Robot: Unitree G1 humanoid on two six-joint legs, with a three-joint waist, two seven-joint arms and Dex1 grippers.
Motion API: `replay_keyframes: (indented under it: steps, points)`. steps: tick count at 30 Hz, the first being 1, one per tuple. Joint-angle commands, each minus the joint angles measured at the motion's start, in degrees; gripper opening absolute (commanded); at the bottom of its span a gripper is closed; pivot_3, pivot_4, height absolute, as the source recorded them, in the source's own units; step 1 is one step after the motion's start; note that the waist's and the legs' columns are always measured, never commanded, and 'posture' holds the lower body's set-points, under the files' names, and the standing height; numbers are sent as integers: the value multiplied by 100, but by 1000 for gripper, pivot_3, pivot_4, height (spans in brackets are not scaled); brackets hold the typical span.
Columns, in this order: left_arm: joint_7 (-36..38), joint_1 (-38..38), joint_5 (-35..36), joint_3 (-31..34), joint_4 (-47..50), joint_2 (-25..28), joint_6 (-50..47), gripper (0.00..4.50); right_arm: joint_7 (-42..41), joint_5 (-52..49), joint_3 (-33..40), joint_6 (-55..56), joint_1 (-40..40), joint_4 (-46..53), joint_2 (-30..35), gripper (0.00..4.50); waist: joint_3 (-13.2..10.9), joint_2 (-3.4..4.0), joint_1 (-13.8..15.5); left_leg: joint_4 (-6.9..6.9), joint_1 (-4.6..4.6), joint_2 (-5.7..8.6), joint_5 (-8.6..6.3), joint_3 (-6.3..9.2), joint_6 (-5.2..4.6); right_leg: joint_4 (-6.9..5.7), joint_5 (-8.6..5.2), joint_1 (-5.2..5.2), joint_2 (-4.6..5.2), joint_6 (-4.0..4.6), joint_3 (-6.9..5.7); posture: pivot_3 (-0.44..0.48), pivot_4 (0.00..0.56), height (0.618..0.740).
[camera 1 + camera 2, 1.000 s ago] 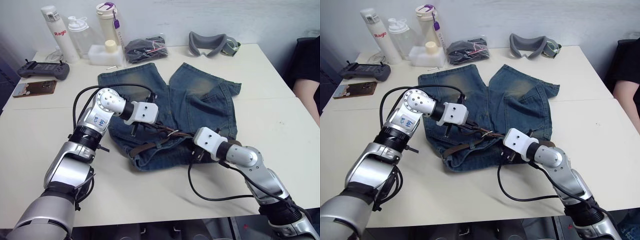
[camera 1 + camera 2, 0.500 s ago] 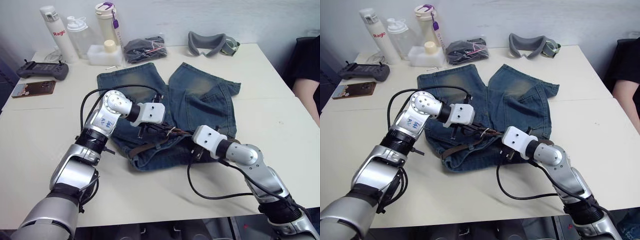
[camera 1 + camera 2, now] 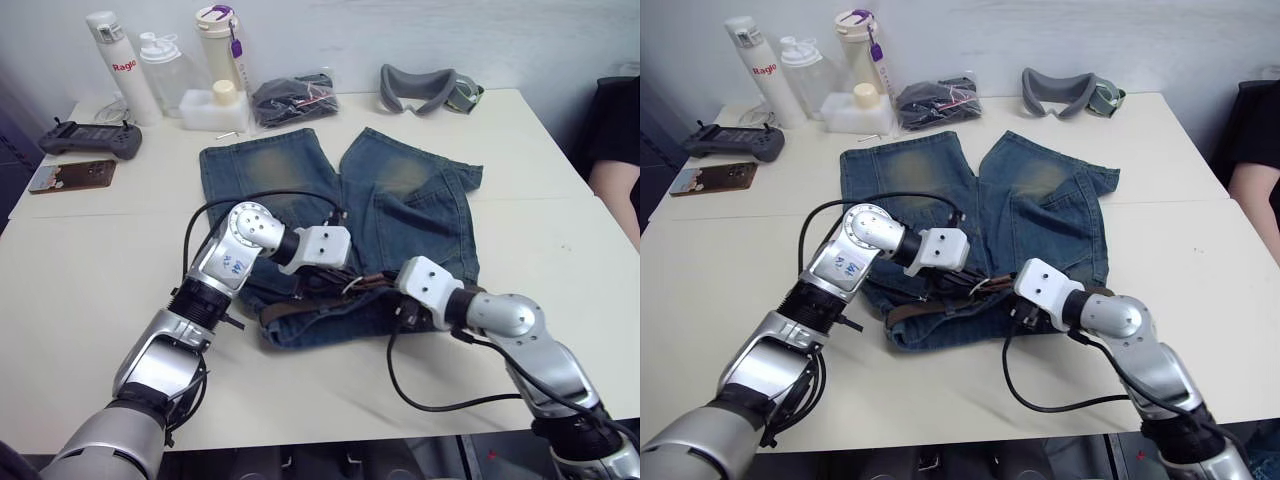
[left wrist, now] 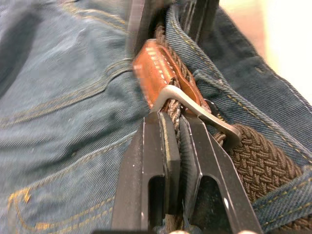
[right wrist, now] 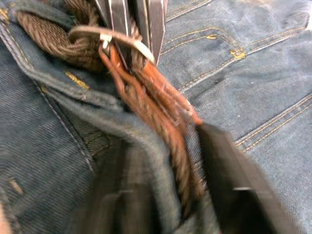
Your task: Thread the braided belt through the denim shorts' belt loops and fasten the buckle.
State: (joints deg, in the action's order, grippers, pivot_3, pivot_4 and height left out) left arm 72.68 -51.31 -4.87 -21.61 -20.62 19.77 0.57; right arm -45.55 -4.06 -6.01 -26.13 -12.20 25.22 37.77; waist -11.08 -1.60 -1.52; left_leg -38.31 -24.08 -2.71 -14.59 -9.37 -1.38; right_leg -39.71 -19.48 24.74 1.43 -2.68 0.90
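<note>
Denim shorts (image 3: pixel 400 200): faded blue, soft and wrinkled, they lie flat in the middle of the white worktop (image 3: pixel 80 260), waistband toward me, legs pointing to the far edge.
Braided belt (image 4: pixel 263 161): dark-brown woven strap, rough weave, it runs along the waistband.
Buckle (image 4: pixel 195 105): thin silver metal frame, beside a smooth tan leather end.
My left hand (image 4: pixel 175 131): black fingers clenched on the braided belt, just below the buckle.
My right hand (image 3: pixel 405 312): at the waistband near the belt; I cannot tell its grip.
Open room: bare worktop at both sides and along the near edge.
</note>
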Motion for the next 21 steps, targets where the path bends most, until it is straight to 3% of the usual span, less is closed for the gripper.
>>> replay_keyframes:
  steps: [1, 2, 3, 7, 11, 14, 21]
  points:
    - [-33, -130, 72, 2, 80, -31, 90, 0, -191, -717, 756, -451, 176, 457, 158, 3783, 0, 0, -3, 0, 4, 0, 0, 4, 0, 0, 0, -6, 0, 0, -2, 0, 150, 728]
    - [-64, -149, 86, 27, 72, -47, 70, 0, -270, -916, 898, -632, 273, 518, 211, 4312, 0, 0, 3, 1, 5, 0, 0, 9, 0, 1, 0, -8, -1, 0, -6, 0, 150, 728]
    - [-83, -158, 139, 61, 111, -88, -9, 0, -405, -1112, 1064, -841, 434, 585, 346, 4462, 0, 0, 0, 2, 4, 0, 0, 15, 0, 3, 0, -10, -1, 1, -11, 0, 150, 728]
    - [-98, -130, 228, 91, 260, -151, -173, 0, -654, -1766, 1464, -1455, 680, 819, 718, 4462, 1, 0, 0, -1, 1, 1, 0, 31, 0, 12, -1, -20, 3, 1, -28, 0, 150, 728]
    - [-136, -107, 223, 94, 287, -175, -225, 0, -565, -2468, 1837, -1973, 399, 981, 727, 4462, 1, 1, -10, 0, 2, 0, 0, 38, 0, 10, -1, -22, 2, 2, -30, 0, 150, 728]
    - [-185, -95, 229, 104, 324, -217, -290, 0, -122, -2116, 1796, -1533, -68, 715, 632, 4462, 1, 1, -10, 1, 1, 1, 0, 39, 1, 11, -1, -21, 2, 2, -31, 0, 150, 728]
    - [-293, -1, 259, 96, 556, -284, -517, 0, -26, -881, 717, -238, -180, 58, 892, 4462, 1, 1, 7, -1, -6, 6, 0, 48, 0, 18, -1, -23, 6, 2, -41, 0, 150, 728]
